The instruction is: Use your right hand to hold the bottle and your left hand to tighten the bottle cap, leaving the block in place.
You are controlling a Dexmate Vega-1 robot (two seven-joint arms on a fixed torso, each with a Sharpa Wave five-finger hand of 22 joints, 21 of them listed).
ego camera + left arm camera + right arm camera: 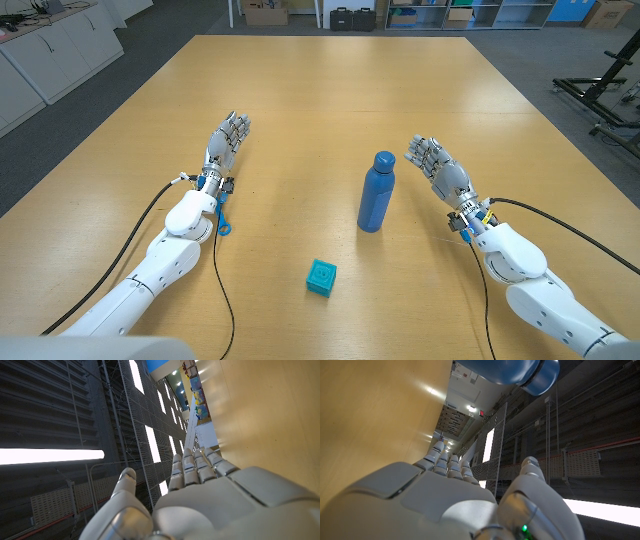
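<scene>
- One left hand (226, 139) is resting on the table (320, 90) at the picture's left, fingers extended and lying close side by side, holding nothing. In the left wrist view the same left hand (200, 490) is showing its fingers straight and its thumb set apart.
- One small teal block (321, 277) is sitting on the table near the front edge, between the two arms and well apart from both hands.
- One blue bottle (377, 192) is standing upright near the table's middle, just right of the block's line and farther back. One blue cap (384, 160) is sitting on its top.
- One right hand (436, 163) is resting on the table to the right of the bottle, near it but not touching, fingers extended and slightly parted, holding nothing. In the right wrist view the right hand (450, 495) is pointing past the bottle (512, 372).
- The surface is a light wooden tabletop.
- The room is showing grey flooring, white cabinets (50, 50) at the left, storage cases and shelving (400, 14) at the back, and a black stand (605, 85) at the right.
</scene>
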